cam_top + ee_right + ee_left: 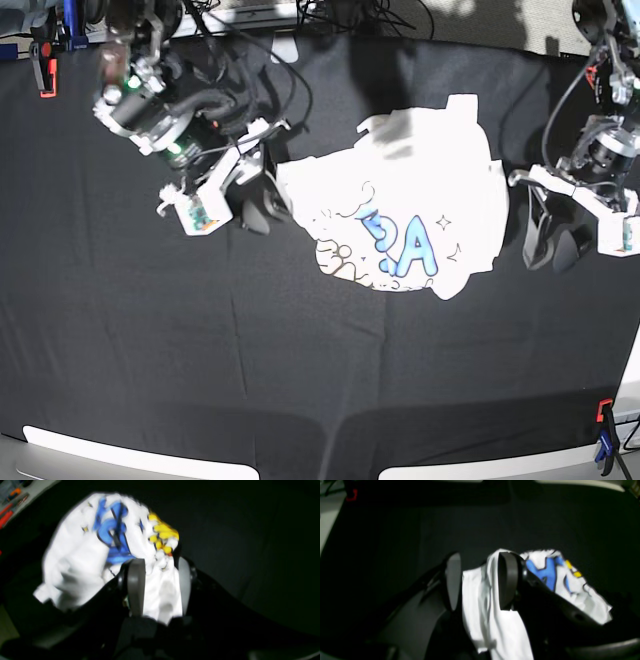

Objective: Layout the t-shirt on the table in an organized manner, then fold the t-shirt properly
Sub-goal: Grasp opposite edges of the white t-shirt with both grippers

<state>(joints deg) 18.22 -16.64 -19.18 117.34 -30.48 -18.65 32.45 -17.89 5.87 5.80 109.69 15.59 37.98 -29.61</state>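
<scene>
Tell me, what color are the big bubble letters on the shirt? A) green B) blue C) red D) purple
B: the t-shirt lies print-up on the table, and its big letters are blue in the base view and both wrist views.

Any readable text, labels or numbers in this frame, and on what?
"A": blue bubble letter on the t-shirt, clearest in the base view; the blue letter beside it is creased, not readable.
Yellow lettering on the t-shirt: blurred, unreadable.
Tags on the right gripper and left gripper: too small to read.
</scene>
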